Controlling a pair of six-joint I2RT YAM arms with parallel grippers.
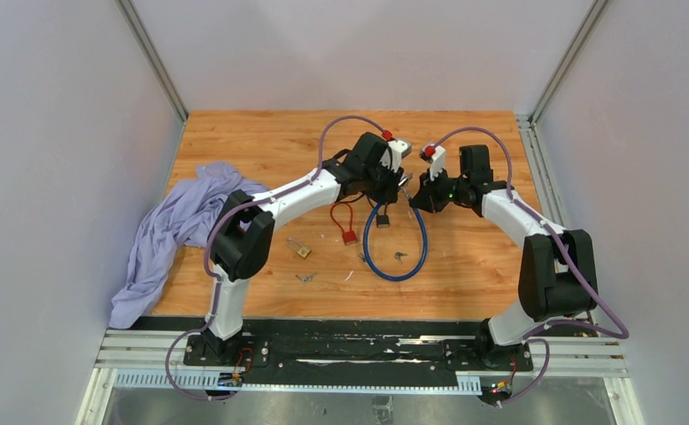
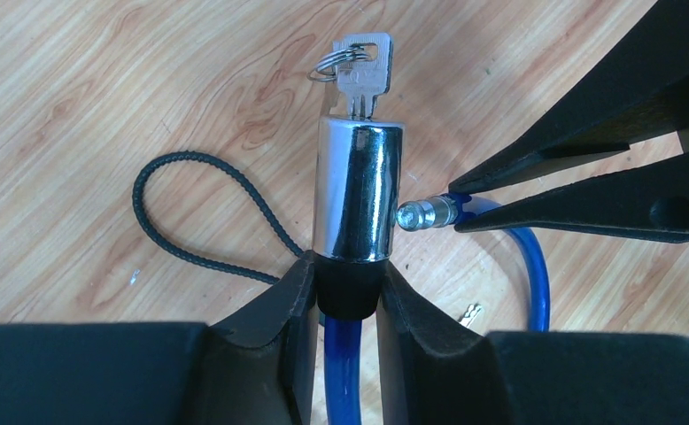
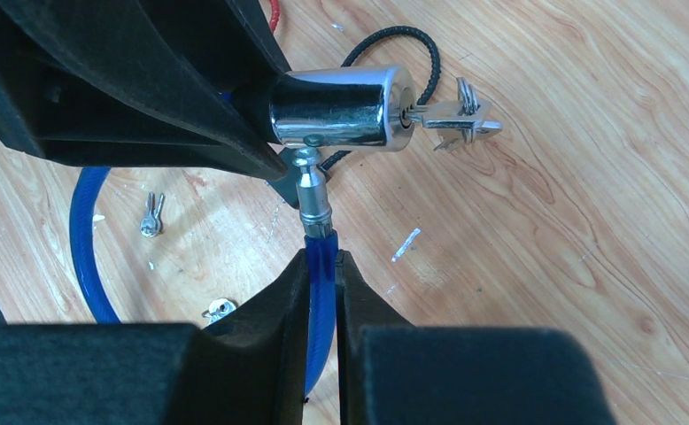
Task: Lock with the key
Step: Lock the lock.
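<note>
A blue cable lock (image 1: 396, 257) loops on the wooden table. My left gripper (image 2: 348, 283) is shut on the black collar below the chrome lock barrel (image 2: 359, 190), held above the table. A key (image 2: 363, 75) with a ring sits in the barrel's end; it also shows in the right wrist view (image 3: 452, 115). My right gripper (image 3: 323, 266) is shut on the blue cable just behind its metal pin (image 3: 313, 197). The pin's tip touches the barrel's side hole (image 3: 301, 158). In the left wrist view the pin (image 2: 425, 213) sits right against the barrel's side.
A red cable padlock (image 1: 345, 223), a black cable lock (image 2: 208, 212), a brass padlock (image 1: 300, 249) and loose keys (image 1: 305, 277) lie on the table. A purple cloth (image 1: 177, 230) lies at the left edge. White walls surround the table.
</note>
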